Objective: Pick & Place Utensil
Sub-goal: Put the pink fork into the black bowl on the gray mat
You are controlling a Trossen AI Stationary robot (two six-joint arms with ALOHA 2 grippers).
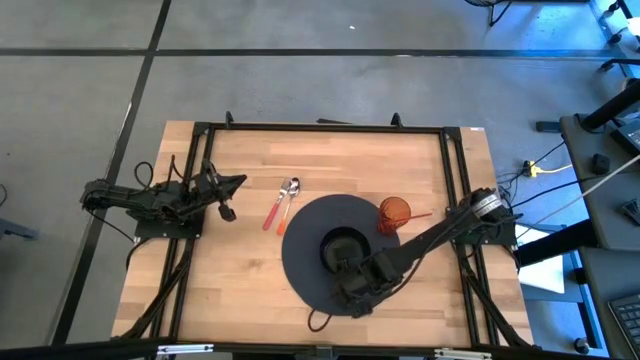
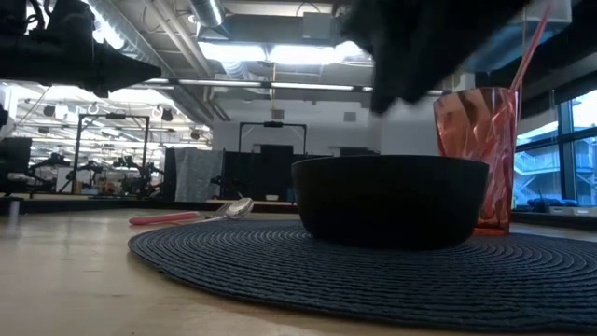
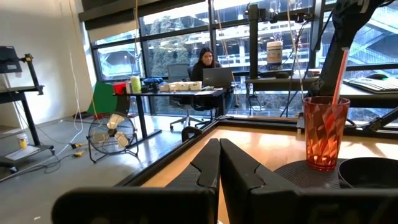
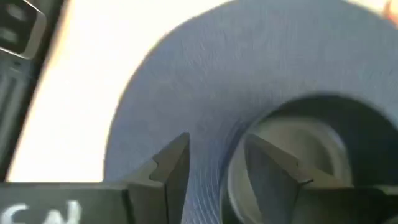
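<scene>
A fork with a pink handle (image 1: 283, 203) (image 2: 201, 217) lies flat on the wooden table, left of a round dark placemat (image 1: 305, 232). A black bowl (image 1: 340, 247) (image 2: 390, 198) stands on the mat. My right gripper (image 1: 346, 276) (image 4: 214, 165) hovers open above the bowl's near rim (image 4: 311, 106), one finger over the mat and one over the bowl's inside. The low view shows it (image 2: 420, 47) clear of the bowl. My left gripper (image 1: 226, 197) (image 3: 219, 149) waits shut at the table's left side, above the wood, left of the fork.
An orange tumbler with a straw (image 1: 394, 213) (image 2: 476, 149) (image 3: 324, 130) stands on the mat's right part, close behind the bowl. A black frame (image 1: 320, 128) runs around the table. Bare wood lies between the fork and the left arm. A person sits at a desk far off in the room.
</scene>
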